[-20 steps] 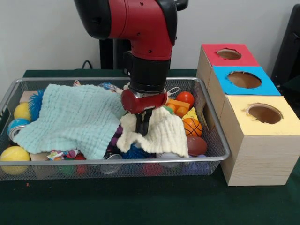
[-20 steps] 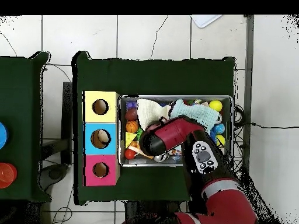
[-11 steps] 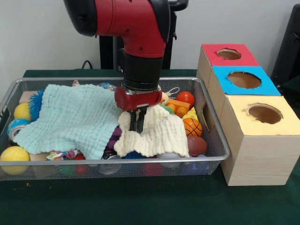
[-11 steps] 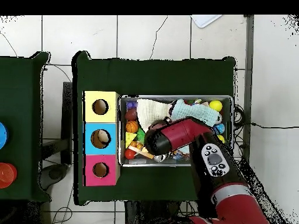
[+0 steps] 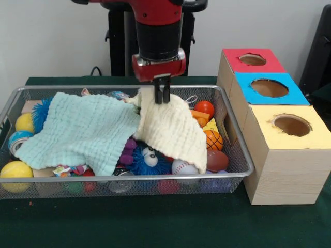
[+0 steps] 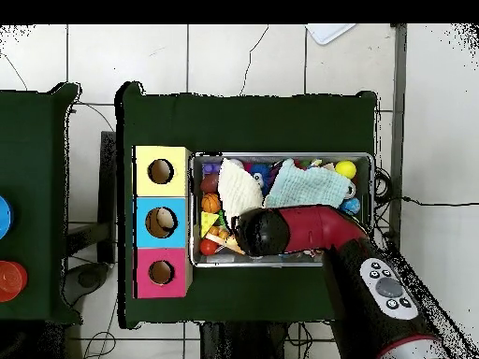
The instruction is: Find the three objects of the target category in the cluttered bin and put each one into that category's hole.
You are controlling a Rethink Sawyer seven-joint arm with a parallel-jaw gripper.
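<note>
up goes the red and black arm since a second ago, and the gripper (image 5: 162, 96) is now sitting higher, dragging the cream waffle-weave cloth (image 5: 170, 132) up with it. its narrow black fingers are pinched together on the cloth's top edge, and the rest of the cloth is draping down to the right like a tent. that lift is uncovering a blue fuzzy ball with googly eyes (image 5: 148, 157) and a white baseball (image 5: 181, 167), both hidden under the cloth earlier.

sweeping left to right across the silver wire mesh bin (image 5: 235, 150): a yellow ball (image 5: 15, 173) is sitting in the near left corner, with another yellow ball (image 5: 24, 122) further back. the pale mint waffle-weave cloth (image 5: 80, 130) is lying spread over the bin's left half, its right edge touching the cream one. right of the raised cloth, a small red ball (image 5: 205, 108) is resting near the back, an orange mini basketball (image 5: 212, 139) is sitting in front of it, and a dark red ball (image 5: 217, 160) is lying closest to the near right corner.

beside the bin's right end, three wooden boxes are standing in a row: the red-topped box (image 5: 252, 61) furthest back, the blue-topped box (image 5: 269, 89) in the middle, the yellow-topped box (image 5: 289, 126) nearest, each one showing a round hole on top.

from overhead, the gripper is hidden under the arm's wrist, and the cream cloth (image 6: 241, 190) is showing beside the mint one (image 6: 307, 188).
</note>
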